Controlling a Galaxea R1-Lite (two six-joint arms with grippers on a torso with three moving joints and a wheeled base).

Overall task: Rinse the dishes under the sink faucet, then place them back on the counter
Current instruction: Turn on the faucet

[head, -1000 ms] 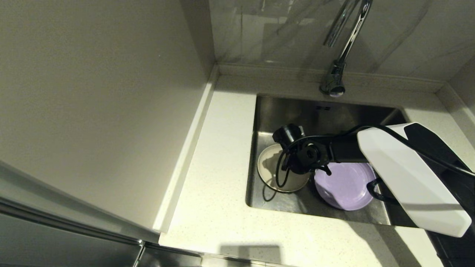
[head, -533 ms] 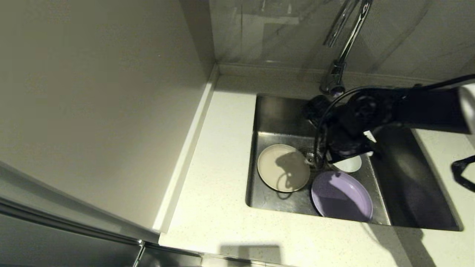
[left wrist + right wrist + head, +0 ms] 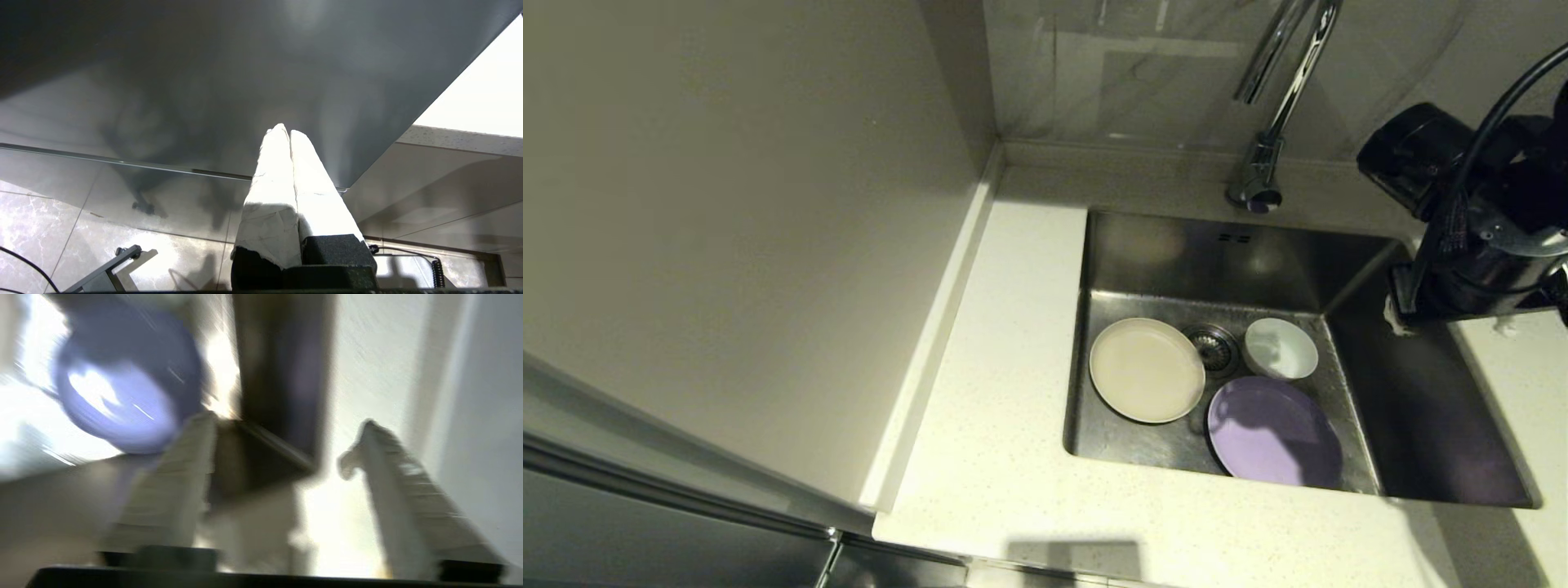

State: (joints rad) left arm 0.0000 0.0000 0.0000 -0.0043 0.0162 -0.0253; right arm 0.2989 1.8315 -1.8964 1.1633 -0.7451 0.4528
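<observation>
The speckled off-white desk (image 3: pixel 1005 457) runs along the near edge and up the left side of the steel sink (image 3: pixel 1437 425), meeting a plain pale wall (image 3: pixel 727 204) on the left along a low raised strip. On the sink floor three dishes lie apart from the arms: the purple plate (image 3: pixel 1274 431) nearest, the cream plate (image 3: pixel 1147 370) to its left, and the small white bowl (image 3: pixel 1281 349) just behind, with the round drain (image 3: pixel 1213 347) between bowl and cream plate. Farther back, two small overflow slots show in the rear wall of the basin, and the chrome faucet (image 3: pixel 1270 122) rises from the desk's back edge before a glossy marbled wall. The right gripper (image 3: pixel 286 449) hangs above the sink's right rim, fingers spread and empty. The left gripper (image 3: pixel 289 132), parked out of the head view, has its fingers pressed together.
</observation>
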